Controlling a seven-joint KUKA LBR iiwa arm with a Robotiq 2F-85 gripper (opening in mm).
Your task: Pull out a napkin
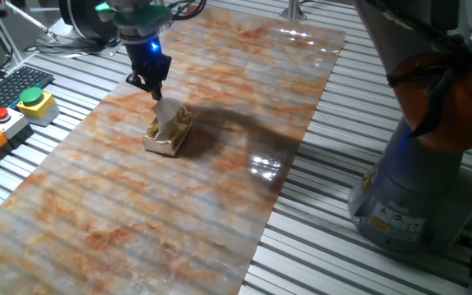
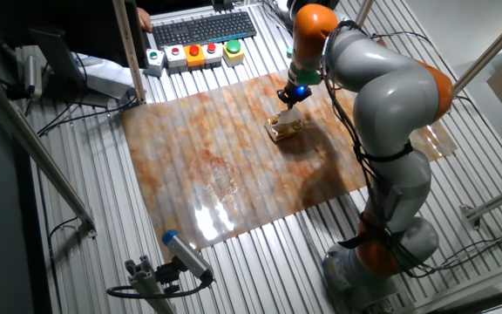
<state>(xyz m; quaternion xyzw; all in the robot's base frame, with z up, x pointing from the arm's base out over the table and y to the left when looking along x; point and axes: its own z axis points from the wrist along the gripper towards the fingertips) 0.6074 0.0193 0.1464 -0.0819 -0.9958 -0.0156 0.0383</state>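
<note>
The napkin (image 1: 165,115) stands up as a white, crumpled sheet out of the top of a small golden-tan box (image 1: 169,135), its upper tip pinched between the closed fingers of the gripper (image 1: 156,92), so that the paper stretches between the tool above and the box below. In the other fixed view the napkin (image 2: 288,114) shows only as a pale patch directly under the gripper (image 2: 288,101), above the box (image 2: 284,127). The box sits on a marbled orange-and-grey mat (image 1: 179,205) that covers much of the slatted metal table (image 1: 359,262). A blue light glows on the gripper's body just above the fingers. The grey-and-orange arm (image 2: 390,96) reaches over the mat from its base at the table's side. Near the far edge of the mat lies a row of coloured push buttons (image 2: 194,54) beside a black keyboard (image 2: 203,29), well apart from the box.
</note>
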